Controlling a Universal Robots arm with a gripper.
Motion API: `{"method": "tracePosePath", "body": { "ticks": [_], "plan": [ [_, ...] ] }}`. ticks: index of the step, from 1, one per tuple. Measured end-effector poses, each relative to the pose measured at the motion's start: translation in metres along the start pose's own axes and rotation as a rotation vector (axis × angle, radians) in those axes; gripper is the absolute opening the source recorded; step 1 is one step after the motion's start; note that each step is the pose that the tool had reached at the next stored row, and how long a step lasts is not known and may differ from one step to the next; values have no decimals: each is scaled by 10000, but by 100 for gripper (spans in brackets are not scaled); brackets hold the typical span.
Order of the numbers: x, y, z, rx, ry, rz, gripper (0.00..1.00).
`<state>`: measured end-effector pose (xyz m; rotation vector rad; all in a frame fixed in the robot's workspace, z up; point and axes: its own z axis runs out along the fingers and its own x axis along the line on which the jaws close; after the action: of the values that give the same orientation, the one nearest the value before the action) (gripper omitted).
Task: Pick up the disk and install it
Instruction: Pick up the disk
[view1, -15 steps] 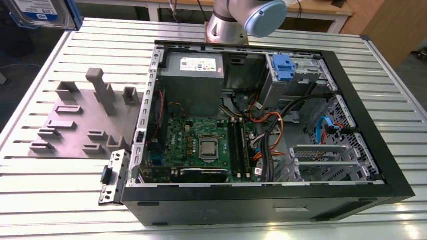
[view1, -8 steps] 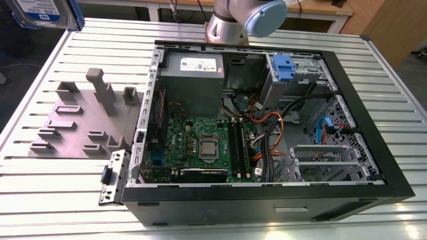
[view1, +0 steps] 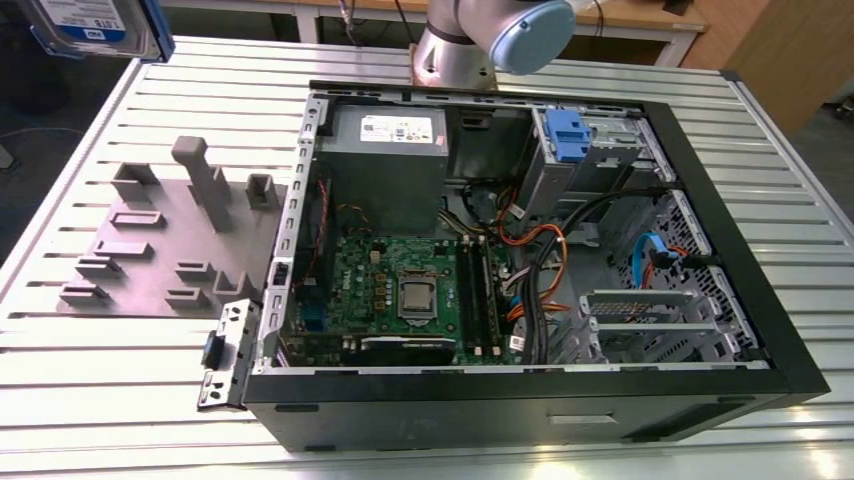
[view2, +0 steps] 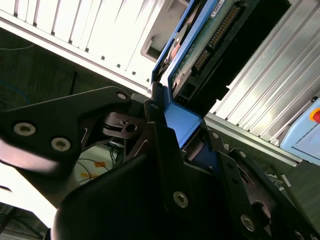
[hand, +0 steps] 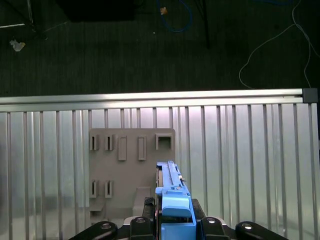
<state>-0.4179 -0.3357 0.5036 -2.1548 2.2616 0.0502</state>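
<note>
Exterior view: the disk (view1: 91, 28) hangs at the exterior view's left, well apart from the open computer case (view1: 534, 250); not installed. Second wrist view: the gripper (view2: 182, 127) has its jaws pinching the disk's blue carrier. First wrist view: the disk is edge-on over the grey holder (hand: 131, 165); pickup judged complete.

Slatted metal counter (view1: 107, 385): grey slotted holder (view1: 160, 245) lies at the exterior view's left, with an open black computer case (view1: 534, 398) just beside it, right.
</note>
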Motion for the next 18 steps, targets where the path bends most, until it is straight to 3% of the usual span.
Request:
{"method": "tracePosePath", "body": {
  "ticks": [18],
  "plan": [
    [-5, -106, -1, -1, 0, 0, 37]
  ]
}}
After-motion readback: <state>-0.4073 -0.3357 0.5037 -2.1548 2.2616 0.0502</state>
